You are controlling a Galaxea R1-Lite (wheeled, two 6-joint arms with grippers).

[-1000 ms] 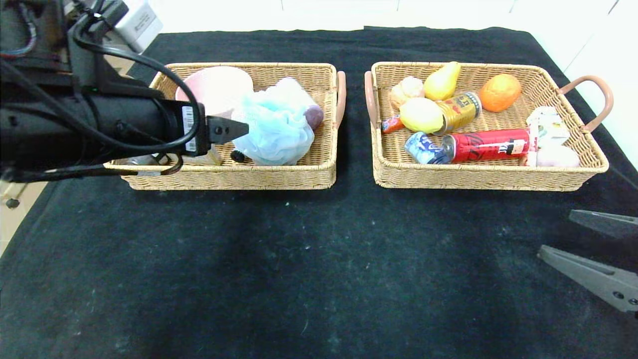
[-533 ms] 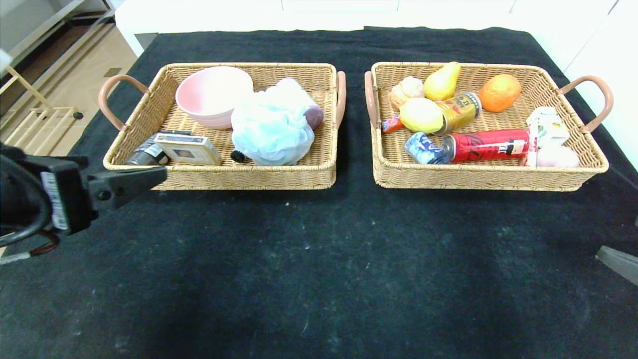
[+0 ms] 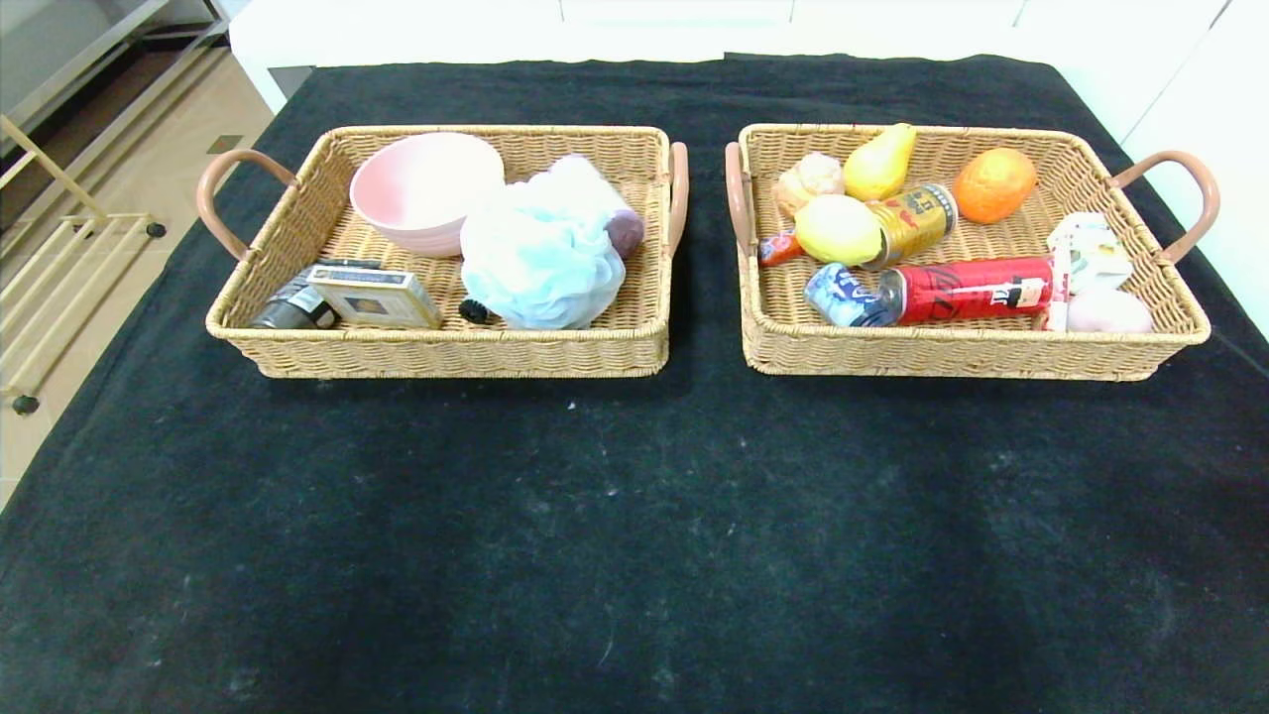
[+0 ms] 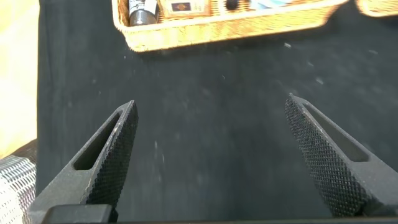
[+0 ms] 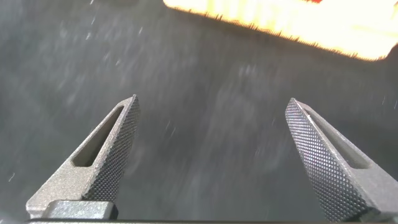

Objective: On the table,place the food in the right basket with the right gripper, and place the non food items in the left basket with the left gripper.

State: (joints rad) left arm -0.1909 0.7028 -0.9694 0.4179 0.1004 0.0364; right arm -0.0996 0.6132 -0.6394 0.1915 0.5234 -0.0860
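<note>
The left basket point(image 3: 446, 352) holds a pink bowl point(image 3: 421, 188), a pale blue bath puff point(image 3: 540, 253), a small box point(image 3: 375, 296) and a dark tube point(image 3: 286, 309). The right basket point(image 3: 952, 352) holds a pear point(image 3: 880, 159), a lemon point(image 3: 838, 228), an orange point(image 3: 994, 183), a gold can point(image 3: 917, 220), a red can point(image 3: 967, 288) and packets. Neither arm shows in the head view. My left gripper point(image 4: 211, 118) hangs open and empty over the black cloth in front of the left basket point(image 4: 217, 28). My right gripper point(image 5: 212, 115) is open and empty above the cloth, short of the right basket point(image 5: 280, 22).
A black cloth point(image 3: 634, 516) covers the table; its whole front half lies bare of objects. The table's left edge drops to a tiled floor with a wooden rack point(image 3: 50, 268). A white wall runs along the back and right.
My left arm has pulled back from over the left basket toward me and left the head view. The right gripper has also withdrawn out of the head view.
</note>
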